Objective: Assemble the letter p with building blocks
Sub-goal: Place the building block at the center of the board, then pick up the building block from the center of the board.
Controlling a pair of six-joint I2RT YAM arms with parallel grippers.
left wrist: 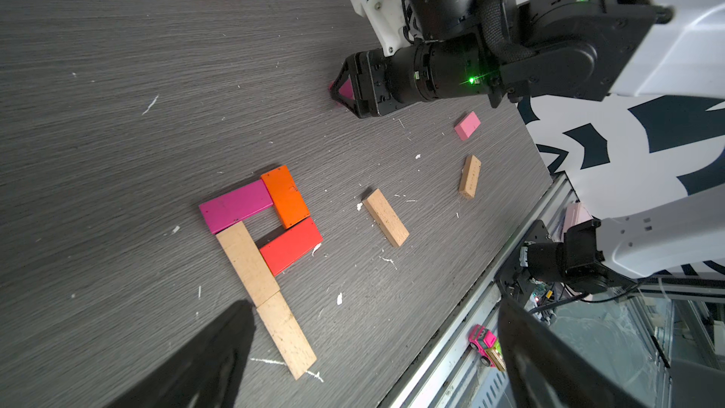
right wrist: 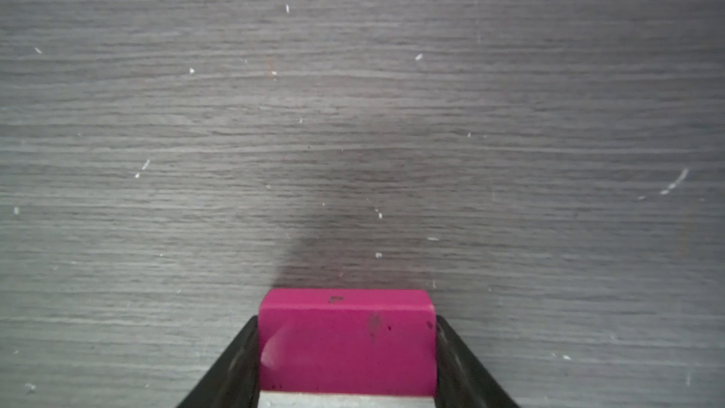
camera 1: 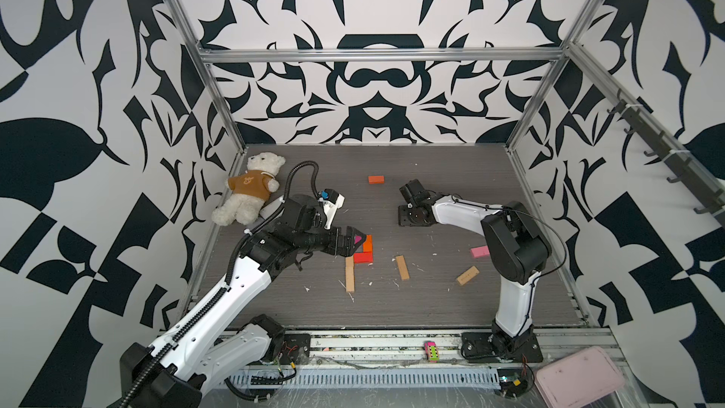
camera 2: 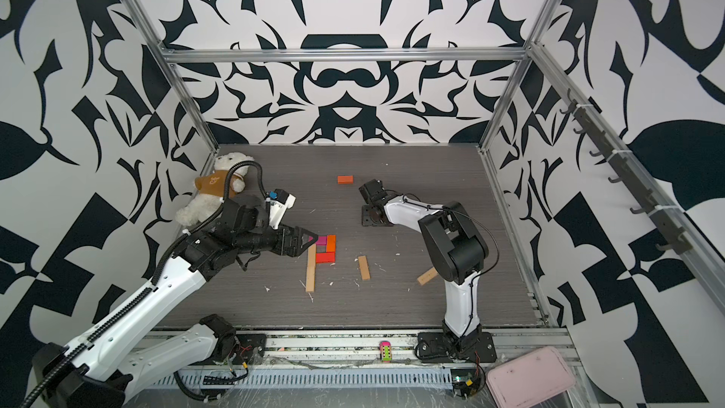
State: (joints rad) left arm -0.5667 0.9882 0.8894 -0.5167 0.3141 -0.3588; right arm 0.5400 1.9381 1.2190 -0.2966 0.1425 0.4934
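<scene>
On the grey table (camera 1: 431, 308) lie building blocks in a P shape: two tan bars (left wrist: 247, 261) end to end, a magenta one (left wrist: 235, 206), an orange one (left wrist: 285, 196) and a red one (left wrist: 292, 245). My right gripper (camera 1: 357, 243) hovers over bare table behind and to the right of the shape, shut on another magenta block (right wrist: 347, 339). My left gripper (left wrist: 374, 304) stands wide open and empty, off to the side of the shape (camera 1: 412, 215). Loose blocks lie around: orange (camera 1: 376, 179), two tan (camera 1: 402, 267) (camera 1: 467, 275), light pink (camera 1: 479, 251).
A white teddy bear (camera 1: 251, 190) lies at the far left corner. A pink-and-green toy car (camera 1: 430, 351) sits on the metal rail along the front edge. A pale pink tray (camera 1: 578, 376) rests at the front right, outside the table.
</scene>
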